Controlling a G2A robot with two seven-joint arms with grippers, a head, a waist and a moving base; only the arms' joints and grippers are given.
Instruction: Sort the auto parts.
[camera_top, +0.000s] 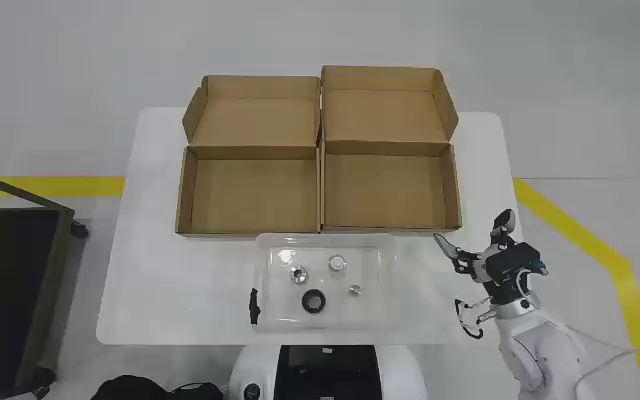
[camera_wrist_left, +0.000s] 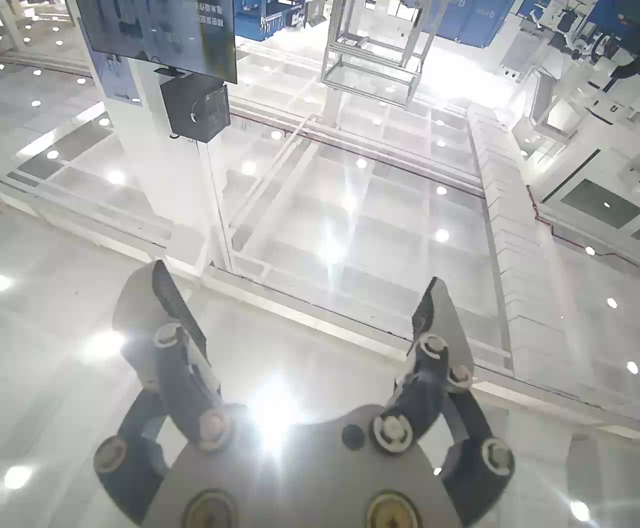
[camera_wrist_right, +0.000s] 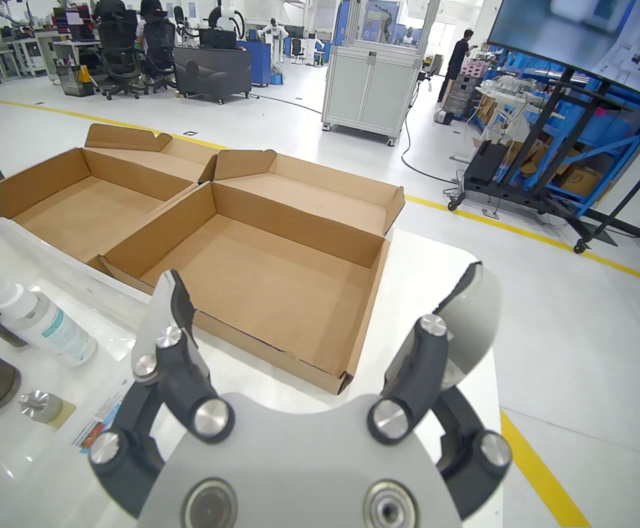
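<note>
On grey floor (camera_top: 80, 80), the white table (camera_top: 150, 280) bears boxes (camera_top: 250, 195).

From above, the small parts (camera_top: 338, 263) in the clear tray (camera_top: 322, 240) at the near edge of the worktop (camera_top: 160, 290) are too small for me to tell their kind. So is a dark bit (camera_top: 254, 305) at the tray's left rim. From my right wrist, the picture's edge cuts off the tray, the cap end of a white bottle (camera_wrist_right: 50, 325), most of a dark round part (camera_wrist_right: 7, 382) and the left box (camera_wrist_right: 75, 200). A finger (camera_wrist_right: 165, 310) of my right end effector (camera_wrist_right: 322, 280) covers a stretch of the right box's (camera_wrist_right: 280, 280) near wall. Glare washes out the base of my left end effector (camera_wrist_left: 296, 275).
</note>
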